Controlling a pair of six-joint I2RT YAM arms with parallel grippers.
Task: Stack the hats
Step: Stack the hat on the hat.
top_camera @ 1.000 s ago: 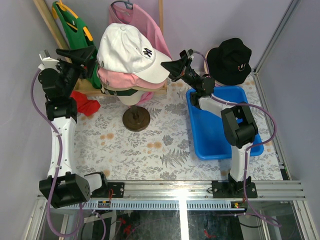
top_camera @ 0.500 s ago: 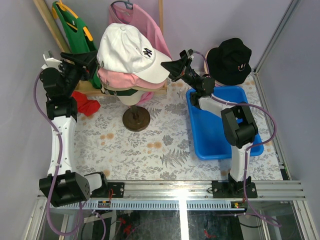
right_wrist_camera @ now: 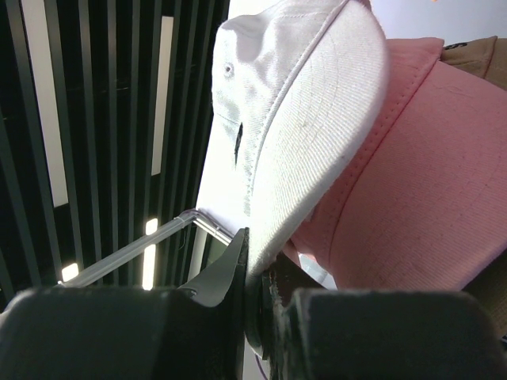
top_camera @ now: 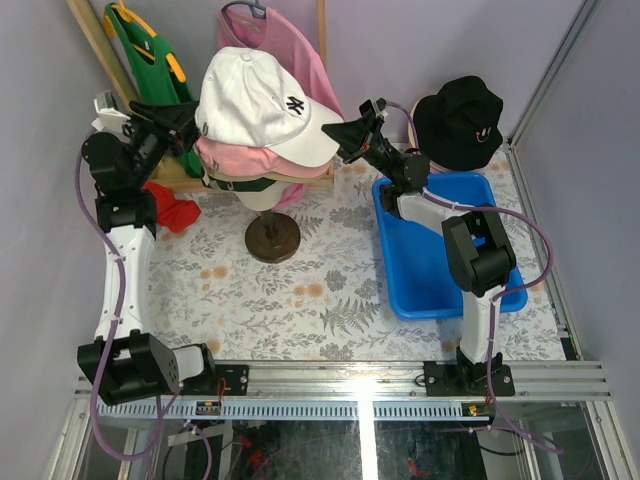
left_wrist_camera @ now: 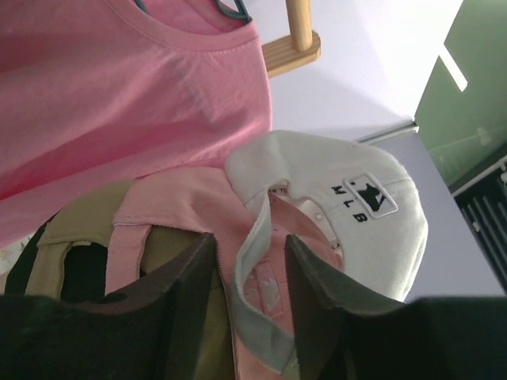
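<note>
A white baseball cap (top_camera: 260,105) tops a stack of pink (top_camera: 235,158), tan and dark green caps on the mannequin head. My right gripper (top_camera: 345,133) is shut on the white cap's brim; the right wrist view shows the brim (right_wrist_camera: 309,119) pinched between the fingers (right_wrist_camera: 238,269) above the pink cap (right_wrist_camera: 420,182). My left gripper (top_camera: 188,122) is open at the back of the stack. In the left wrist view the white cap's rear strap (left_wrist_camera: 253,301) lies between its spread fingers (left_wrist_camera: 190,301). A black bucket hat (top_camera: 458,122) sits at the back right. The pink bucket hat is hidden.
A blue bin (top_camera: 440,260) stands on the right under the right arm. Pink (top_camera: 290,40) and green (top_camera: 140,50) T-shirts hang on a wooden rack behind the stack. A red cloth (top_camera: 170,212) lies at the left. The mannequin's round base (top_camera: 272,240) stands mid-table.
My left gripper has moved a little right, closer in on the back of the white cap. The right gripper has kept its hold on the brim.
</note>
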